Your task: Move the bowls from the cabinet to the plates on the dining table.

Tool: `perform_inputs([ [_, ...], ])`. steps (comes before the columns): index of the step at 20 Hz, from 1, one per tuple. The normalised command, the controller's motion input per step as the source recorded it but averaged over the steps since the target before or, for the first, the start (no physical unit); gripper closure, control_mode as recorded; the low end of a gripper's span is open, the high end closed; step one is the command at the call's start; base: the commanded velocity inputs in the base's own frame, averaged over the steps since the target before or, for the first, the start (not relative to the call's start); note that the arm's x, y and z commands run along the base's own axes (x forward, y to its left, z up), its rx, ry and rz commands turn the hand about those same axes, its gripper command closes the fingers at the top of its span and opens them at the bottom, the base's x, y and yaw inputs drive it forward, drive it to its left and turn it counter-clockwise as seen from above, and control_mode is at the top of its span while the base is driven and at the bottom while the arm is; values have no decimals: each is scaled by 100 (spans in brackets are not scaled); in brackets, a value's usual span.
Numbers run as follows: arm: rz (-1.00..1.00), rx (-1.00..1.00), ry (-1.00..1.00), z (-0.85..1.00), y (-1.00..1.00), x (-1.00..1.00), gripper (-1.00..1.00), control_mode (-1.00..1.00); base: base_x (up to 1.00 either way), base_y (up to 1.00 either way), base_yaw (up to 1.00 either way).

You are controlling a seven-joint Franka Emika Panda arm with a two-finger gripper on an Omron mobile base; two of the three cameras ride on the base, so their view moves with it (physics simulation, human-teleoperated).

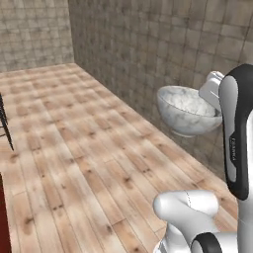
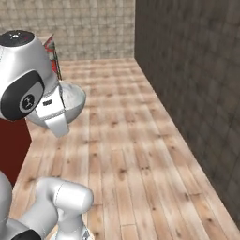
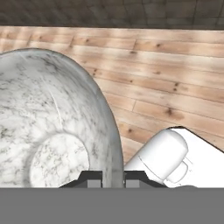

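Hand view: the grey-white marbled bowl (image 3: 48, 127) is carried aloft, its rim passing between the two dark fingertips (image 3: 92, 178) of the claw (image 3: 113, 179), which is closed on that rim, one tip inside the wall and one outside. Pinching a single wall suits a deep, thin-sided vessel too wide to span, and it leaves the bowl hanging to one side of the claw rather than beneath it; the hollow and its flat base lie to the left of the fingertips in this view. Left base view: the same bowl (image 1: 187, 109) hangs in mid-air beside the arm's white and dark upper link (image 1: 236, 133), well above the plank floor (image 1: 89, 158) and near the tiled wall (image 1: 148, 44), its opening roughly upright. Right base view: the bowl (image 2: 72, 101) shows partly behind the arm (image 2: 28, 84), over the floor, with a red panel (image 2: 14, 145) at the left edge. Judged from this, the transport step toward the plates is under way, with neither plates nor tabletop yet reached.
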Motion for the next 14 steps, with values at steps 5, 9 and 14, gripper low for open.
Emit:
perform_inputs([
  [5,0,0,0,0,0,0,100,100,67,-89,39],
  [9,0,0,0,0,0,0,100,100,69,-72,35],
  [14,0,0,0,0,0,0,100,100,100,-41,26],
])
